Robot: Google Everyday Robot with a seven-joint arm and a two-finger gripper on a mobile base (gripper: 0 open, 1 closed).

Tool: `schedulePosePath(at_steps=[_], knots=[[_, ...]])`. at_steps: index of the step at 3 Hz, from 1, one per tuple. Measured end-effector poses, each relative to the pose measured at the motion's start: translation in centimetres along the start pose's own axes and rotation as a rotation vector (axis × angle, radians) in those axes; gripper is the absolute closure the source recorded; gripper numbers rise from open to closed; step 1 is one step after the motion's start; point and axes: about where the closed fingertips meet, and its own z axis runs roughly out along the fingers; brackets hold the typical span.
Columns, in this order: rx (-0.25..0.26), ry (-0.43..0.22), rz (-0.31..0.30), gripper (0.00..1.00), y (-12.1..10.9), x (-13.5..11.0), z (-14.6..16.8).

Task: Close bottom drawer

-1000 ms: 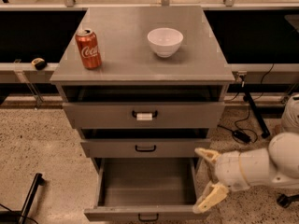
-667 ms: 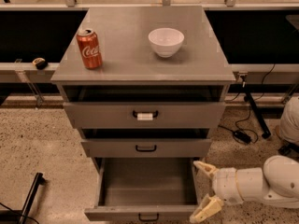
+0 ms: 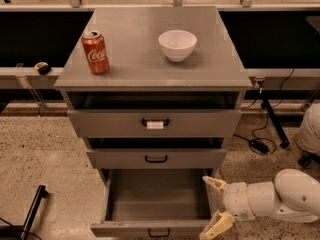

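Observation:
The bottom drawer point(image 3: 157, 228) is the lowest of three grey drawers. It is pulled far out, its empty tray open to view, with a small black loop handle point(image 3: 158, 232) on its flat front at the bottom edge of the view. My gripper point(image 3: 212, 206) is open beside the drawer's right front corner, low at the right. One cream finger point(image 3: 214, 183) points toward the drawer's right wall and the other finger point(image 3: 216, 226) sits near the front corner. The white arm point(image 3: 272, 198) reaches in from the right.
The middle drawer point(image 3: 156, 158) and the top drawer point(image 3: 155, 123), with a white tag on its handle, are each slightly open. A red cola can point(image 3: 95, 52) and a white bowl point(image 3: 177, 45) stand on the cabinet top. Black cables point(image 3: 260, 145) lie on the speckled floor at right.
My gripper and arm have moved lower and slightly forward, toward the front right corner of the bottom drawer. The drawers have not moved.

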Motion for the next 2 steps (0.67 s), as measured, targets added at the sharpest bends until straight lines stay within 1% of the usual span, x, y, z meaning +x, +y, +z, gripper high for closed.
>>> schedulePosePath(at_steps=[1, 2], knots=[[-0.005, -0.007, -0.041, 0.0, 0.2, 3.6, 3.9], [0.047, -0.026, -0.078, 0.0, 0.3, 8.7, 9.2]])
